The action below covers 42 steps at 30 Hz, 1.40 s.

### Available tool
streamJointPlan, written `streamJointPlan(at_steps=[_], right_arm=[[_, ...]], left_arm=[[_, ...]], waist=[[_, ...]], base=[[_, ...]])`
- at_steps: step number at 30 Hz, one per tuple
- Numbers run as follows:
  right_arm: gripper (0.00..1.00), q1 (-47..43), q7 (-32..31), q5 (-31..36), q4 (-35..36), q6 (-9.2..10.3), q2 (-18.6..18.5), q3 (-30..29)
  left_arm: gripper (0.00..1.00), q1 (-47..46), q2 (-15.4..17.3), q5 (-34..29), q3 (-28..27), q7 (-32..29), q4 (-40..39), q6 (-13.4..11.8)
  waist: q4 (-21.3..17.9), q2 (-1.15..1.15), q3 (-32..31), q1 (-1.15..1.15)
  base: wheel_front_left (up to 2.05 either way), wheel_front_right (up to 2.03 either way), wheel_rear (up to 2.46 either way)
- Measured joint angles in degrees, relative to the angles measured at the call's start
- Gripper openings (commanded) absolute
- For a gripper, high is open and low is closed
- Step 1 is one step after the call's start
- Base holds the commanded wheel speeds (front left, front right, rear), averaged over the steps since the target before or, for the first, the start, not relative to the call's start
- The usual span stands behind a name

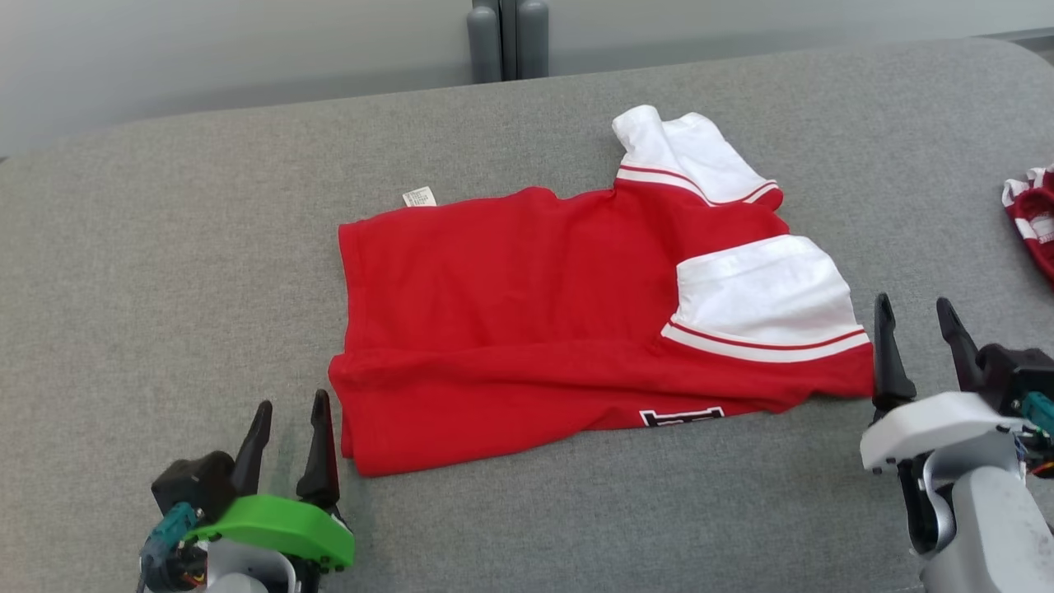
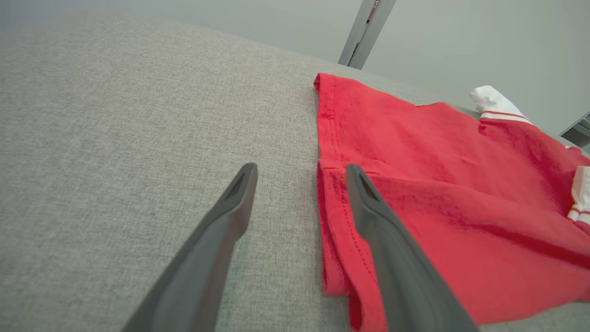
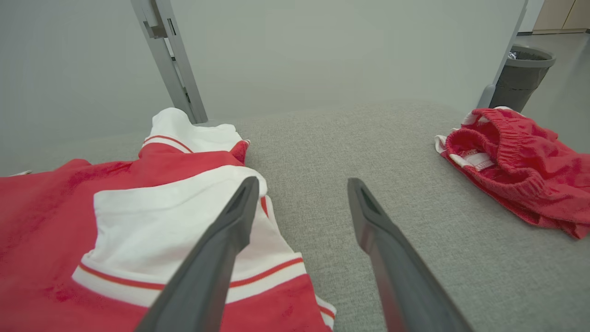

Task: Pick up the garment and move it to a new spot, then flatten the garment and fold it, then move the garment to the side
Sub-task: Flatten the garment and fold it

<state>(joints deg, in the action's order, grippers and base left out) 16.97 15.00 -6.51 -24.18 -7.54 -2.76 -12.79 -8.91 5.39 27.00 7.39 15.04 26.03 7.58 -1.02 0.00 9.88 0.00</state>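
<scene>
- Lower left of the head view: our left gripper [image 1: 292, 401] stands with its fingers parted and empty, just beside the shirt's near corner. In the left wrist view one finger overlaps the stitched hem [image 2: 328, 138] and the other lies over bare upholstery.
- Across the frame: the surface [image 1: 165, 247] is gray woven cloth with a coarse look. We judge the shirt would drag on it rather than slide.
- Centre: the red shirt [image 1: 510, 313] lies mostly flat, with its lower edge doubled over. It is a soft knit that looks light and limp, so we expect it to sag and bunch if lifted by one point. The thick hem at its left end and the shoulder at its right look the surest holds.
- Upper centre: a small white label [image 1: 419, 198] pokes out from the shirt's far edge.
- Centre right: a white sleeve [image 1: 762, 296] with a striped cuff lies smooth on the red.
- Lower right: our right gripper [image 1: 912, 301] is spread and holds nothing, just beside the shirt's end.
- Right edge: a second garment [image 1: 1033, 218], crumpled, lies well apart.
</scene>
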Motion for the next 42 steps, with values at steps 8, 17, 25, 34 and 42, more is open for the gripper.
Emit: streamJointPlan(at_steps=[8, 17, 25, 34, 42], right_arm=[[1.00, -7.79, 0.00, 1.09, 0.03, 0.00, -0.03, 0.08], [1.00, -11.68, -0.01, 0.41, -0.76, 0.00, -0.03, -0.22], [1.00, -10.82, -0.01, -0.10, -0.68, 0.00, -0.03, -0.24], [1.00, -6.18, -0.01, -0.58, 0.33, 0.00, -0.04, 0.78], [1.00, -4.82, -0.01, -1.02, 0.84, 0.00, -0.03, 0.75]], left_arm=[[1.00, 7.24, -1.81, -4.48, -1.80, 0.00, -1.64, 0.00], [1.00, 12.06, -2.42, -5.53, -1.40, 0.00, -1.25, 0.00], [1.00, 10.55, -2.44, -3.92, 0.05, 0.00, -0.85, 0.00], [1.00, 2.63, -2.27, -2.26, 2.81, 0.00, 2.27, 0.00], [1.00, 0.33, -0.21, 2.10, 7.08, 0.16, 5.82, 0.00]], waist=[[-0.03, 0.00, -4.58, 0.00], [0.08, 0.00, -8.80, 0.00], [0.09, 0.00, -7.42, 0.00], [-0.28, 0.00, -1.98, 0.00], [-1.46, 0.00, 1.81, 0.00]], base=[[0.00, 0.00, 0.00], [0.00, 0.00, 0.00], [0.00, 0.00, 0.00], [0.00, 0.00, 0.00], [0.00, 0.00, 0.00]])
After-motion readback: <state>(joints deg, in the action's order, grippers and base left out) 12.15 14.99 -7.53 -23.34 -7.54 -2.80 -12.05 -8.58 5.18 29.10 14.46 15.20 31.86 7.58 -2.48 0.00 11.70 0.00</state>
